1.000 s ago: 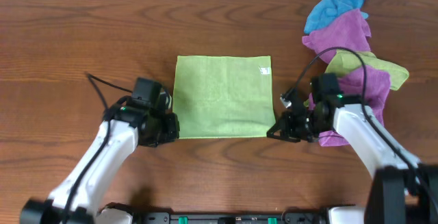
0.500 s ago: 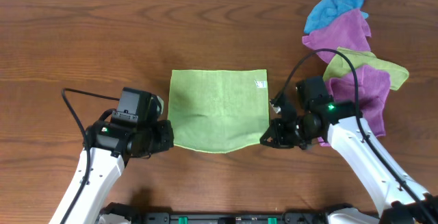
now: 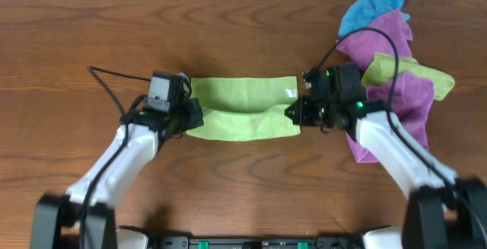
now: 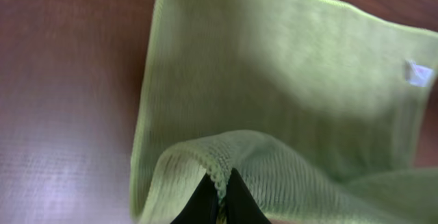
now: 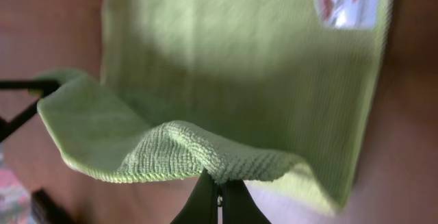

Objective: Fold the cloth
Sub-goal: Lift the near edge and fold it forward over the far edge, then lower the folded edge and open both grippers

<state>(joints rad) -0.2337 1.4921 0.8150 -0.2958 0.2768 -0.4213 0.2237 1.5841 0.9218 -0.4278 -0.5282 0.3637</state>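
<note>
The lime-green cloth point(image 3: 242, 106) lies mid-table with its near half lifted and carried back over the far half. Its white tag point(image 3: 290, 93) shows near the far right corner, and also in the left wrist view point(image 4: 418, 72) and right wrist view point(image 5: 345, 6). My left gripper point(image 3: 190, 114) is shut on the cloth's near left corner point(image 4: 220, 176). My right gripper point(image 3: 295, 114) is shut on the near right corner point(image 5: 219, 172). The held edge sags between the two grippers above the flat part.
A pile of cloths sits at the back right: a blue one point(image 3: 371, 7), purple ones point(image 3: 384, 36) and another lime-green one point(image 3: 407, 70). The right arm reaches past this pile. A black cable point(image 3: 114, 75) trails left of the left arm.
Both grippers have moved away from the table's front edge toward the far side, carrying the cloth's near edge up and over. The visible cloth has shrunk from a square to a narrow band.
</note>
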